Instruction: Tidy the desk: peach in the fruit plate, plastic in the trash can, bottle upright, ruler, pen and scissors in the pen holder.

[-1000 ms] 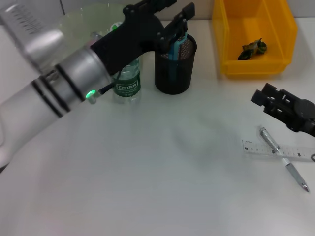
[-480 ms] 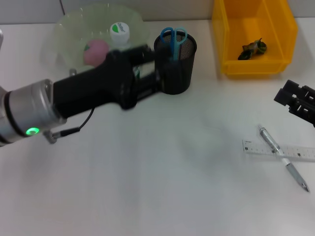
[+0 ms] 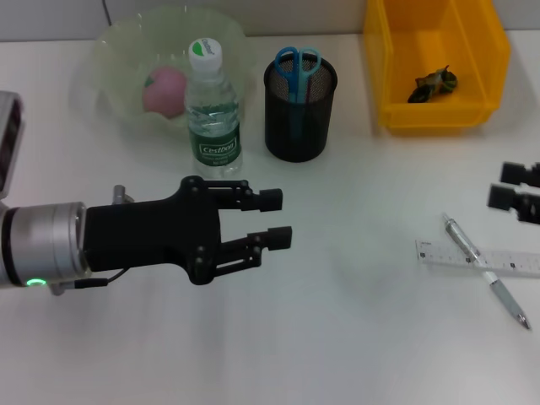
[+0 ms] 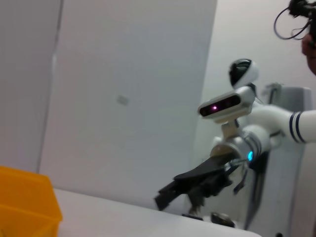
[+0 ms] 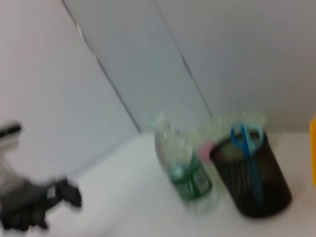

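My left gripper [image 3: 277,219] hovers open and empty over the desk [image 3: 354,337], in front of the upright bottle [image 3: 213,110]. The blue-handled scissors [image 3: 297,63] stand in the black mesh pen holder [image 3: 297,126]. A pink peach [image 3: 164,90] lies in the pale green fruit plate [image 3: 110,42]. Dark crumpled plastic [image 3: 434,83] sits in the yellow trash can [image 3: 481,51]. The pen [image 3: 487,272] lies across the clear ruler [image 3: 439,253] at the right. My right gripper [image 3: 509,186] is open at the right edge, just behind them. The right wrist view shows the bottle [image 5: 187,173] and pen holder [image 5: 254,182].
The bottle stands close beside the pen holder and against the plate's front rim. The trash can [image 4: 24,202] sits at the back right corner. Plain white desk stretches between my two grippers and toward the front edge.
My left arm has pulled back from above the pen holder and come down in front of the bottle, leaving the scissors in the holder. My right gripper has drifted to the right.
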`<state>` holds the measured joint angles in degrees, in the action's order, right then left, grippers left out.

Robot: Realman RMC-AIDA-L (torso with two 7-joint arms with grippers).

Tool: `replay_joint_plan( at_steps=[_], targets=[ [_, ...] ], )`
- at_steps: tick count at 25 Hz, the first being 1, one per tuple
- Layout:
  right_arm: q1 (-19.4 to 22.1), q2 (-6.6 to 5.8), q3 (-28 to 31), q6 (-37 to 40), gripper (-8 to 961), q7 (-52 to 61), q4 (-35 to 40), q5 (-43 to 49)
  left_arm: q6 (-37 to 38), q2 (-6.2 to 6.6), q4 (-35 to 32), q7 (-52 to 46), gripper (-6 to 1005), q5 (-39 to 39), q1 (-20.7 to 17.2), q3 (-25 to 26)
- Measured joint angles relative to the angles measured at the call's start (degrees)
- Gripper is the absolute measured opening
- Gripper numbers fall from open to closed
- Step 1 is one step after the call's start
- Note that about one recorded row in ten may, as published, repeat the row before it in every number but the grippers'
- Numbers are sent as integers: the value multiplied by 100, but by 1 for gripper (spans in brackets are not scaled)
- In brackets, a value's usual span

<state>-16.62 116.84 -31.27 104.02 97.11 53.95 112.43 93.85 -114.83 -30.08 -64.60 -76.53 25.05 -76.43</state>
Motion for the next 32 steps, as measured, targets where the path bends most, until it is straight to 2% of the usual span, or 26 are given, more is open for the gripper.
replay_joint_plan(
  at_steps=[4,7,10,13,16,22,32],
  targets=[
    [-363,-114,-27,598,705,1050,1272,897,19,-67,-215,4,454,-38,-212,173],
    [-734,-212,-285,945,705,1768,2017,1498,22,-77,-269,5,453,-50,-250,180],
    [-1105,-281,-870,1047,705,2250,2536,2051,23,-89,-245,22,453,-57,-256,165],
    [-1482,-288,-1595,1040,704,2455,2801,2694,24,-94,-236,39,454,-60,-256,151],
    [-1831,-196,-2260,998,704,2453,2842,3306,27,-140,-206,84,454,-65,-301,121],
    [-2120,189,-3337,622,704,2020,2733,4028,33,-233,-201,234,454,-83,-475,130],
    [-1932,248,-4033,196,705,1301,2617,3961,37,-311,-205,308,456,-88,-614,172]
  ],
)
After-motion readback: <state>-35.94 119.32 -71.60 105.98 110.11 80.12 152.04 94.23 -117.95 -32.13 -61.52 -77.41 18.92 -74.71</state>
